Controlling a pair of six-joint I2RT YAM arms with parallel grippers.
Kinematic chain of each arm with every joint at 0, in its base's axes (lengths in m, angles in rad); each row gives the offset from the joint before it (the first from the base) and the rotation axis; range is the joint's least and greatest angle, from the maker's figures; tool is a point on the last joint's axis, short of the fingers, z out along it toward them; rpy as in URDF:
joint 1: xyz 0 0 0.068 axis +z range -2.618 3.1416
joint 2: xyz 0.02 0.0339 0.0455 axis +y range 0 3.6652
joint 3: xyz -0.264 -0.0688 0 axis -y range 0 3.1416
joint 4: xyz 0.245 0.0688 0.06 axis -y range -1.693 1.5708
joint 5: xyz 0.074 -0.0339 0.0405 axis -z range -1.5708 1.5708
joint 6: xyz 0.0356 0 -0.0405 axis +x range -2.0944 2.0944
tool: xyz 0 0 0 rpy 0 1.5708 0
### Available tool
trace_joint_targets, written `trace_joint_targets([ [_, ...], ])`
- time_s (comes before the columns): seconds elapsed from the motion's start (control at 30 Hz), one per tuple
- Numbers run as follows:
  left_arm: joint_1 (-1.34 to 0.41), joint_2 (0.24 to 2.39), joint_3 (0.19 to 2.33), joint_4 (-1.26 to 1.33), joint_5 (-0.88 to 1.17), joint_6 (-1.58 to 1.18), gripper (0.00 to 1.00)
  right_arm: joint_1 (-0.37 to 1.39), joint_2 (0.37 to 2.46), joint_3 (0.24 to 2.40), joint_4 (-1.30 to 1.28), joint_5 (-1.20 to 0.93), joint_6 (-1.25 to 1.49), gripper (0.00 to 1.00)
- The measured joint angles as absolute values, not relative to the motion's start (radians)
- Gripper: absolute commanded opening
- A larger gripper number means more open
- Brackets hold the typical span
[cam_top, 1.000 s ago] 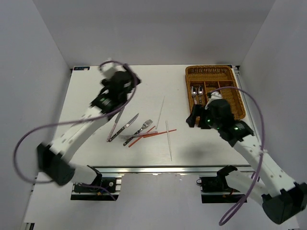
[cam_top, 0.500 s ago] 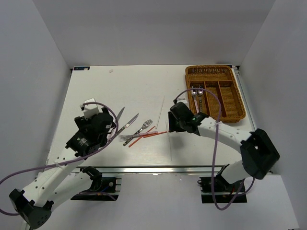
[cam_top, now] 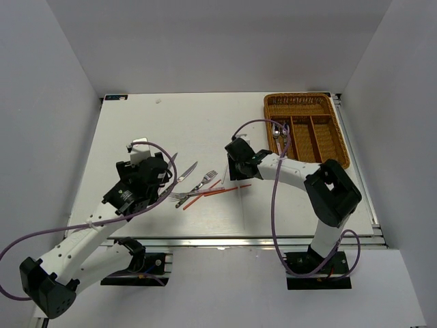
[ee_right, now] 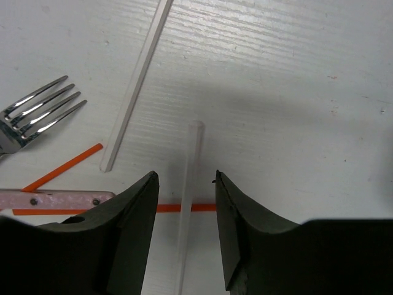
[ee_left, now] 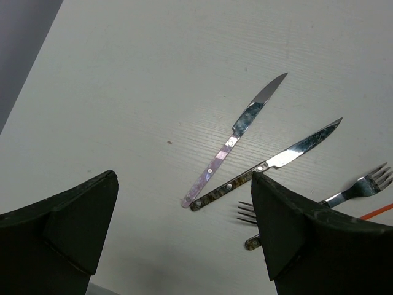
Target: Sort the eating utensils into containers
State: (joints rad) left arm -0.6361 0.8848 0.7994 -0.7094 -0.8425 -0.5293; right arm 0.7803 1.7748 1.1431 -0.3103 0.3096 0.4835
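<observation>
The woven wicker tray [cam_top: 326, 140] stands at the back right with two silver spoons [cam_top: 278, 131] in one long slot. Two knives [cam_top: 185, 175], two forks [cam_top: 205, 182], red chopsticks [cam_top: 220, 192] and white chopsticks [cam_top: 240, 197] lie mid-table. My left gripper [cam_top: 160, 175] [ee_left: 184, 183] is open above the handle ends of the pink-handled knife [ee_left: 234, 140] and dark-handled knife [ee_left: 270, 162]. My right gripper [cam_top: 236, 164] [ee_right: 184, 179] is closing, low over the table, straddling one white chopstick [ee_right: 191, 161] where it crosses a red chopstick [ee_right: 167, 208].
A second white chopstick [ee_right: 139, 78] lies left of the straddled one, with fork tines [ee_right: 44, 112] and a pink handle [ee_right: 55, 198] close by. The tray's other slots [cam_top: 326, 130] hold nothing that I can see. Grey walls enclose the table on three sides.
My right arm moved left from the tray to the white chopstick. My left arm moved toward the front of the table and slightly left, over the knives.
</observation>
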Motion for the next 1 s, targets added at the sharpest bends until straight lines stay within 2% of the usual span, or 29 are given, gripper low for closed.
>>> trace_joint_targets([
  [0.33,-0.636,0.868,0.799,-0.695,-0.813,-0.511,0.98,0.78,1.797,1.142,-0.305,0.303,0.49,0.36],
  [0.4,-0.636,0.871,0.799,-0.695,-0.81,-0.51,0.98,0.78,1.806,1.135,-0.295,0.299,0.491,0.31],
  [0.53,-0.636,0.871,0.799,-0.695,-0.803,-0.507,0.98,0.78,1.832,1.127,-0.292,0.292,0.495,0.3],
  [0.77,-0.636,0.871,0.799,-0.695,-0.797,-0.504,0.98,0.78,1.836,1.127,-0.288,0.292,0.496,0.19],
  [0.9,-0.636,0.871,0.799,-0.695,-0.796,-0.504,0.98,0.78,1.836,1.127,-0.288,0.292,0.496,0.07],
  [1.0,-0.636,0.871,0.799,-0.695,-0.796,-0.503,0.98,0.78,1.834,1.127,-0.289,0.292,0.496,0.02],
])
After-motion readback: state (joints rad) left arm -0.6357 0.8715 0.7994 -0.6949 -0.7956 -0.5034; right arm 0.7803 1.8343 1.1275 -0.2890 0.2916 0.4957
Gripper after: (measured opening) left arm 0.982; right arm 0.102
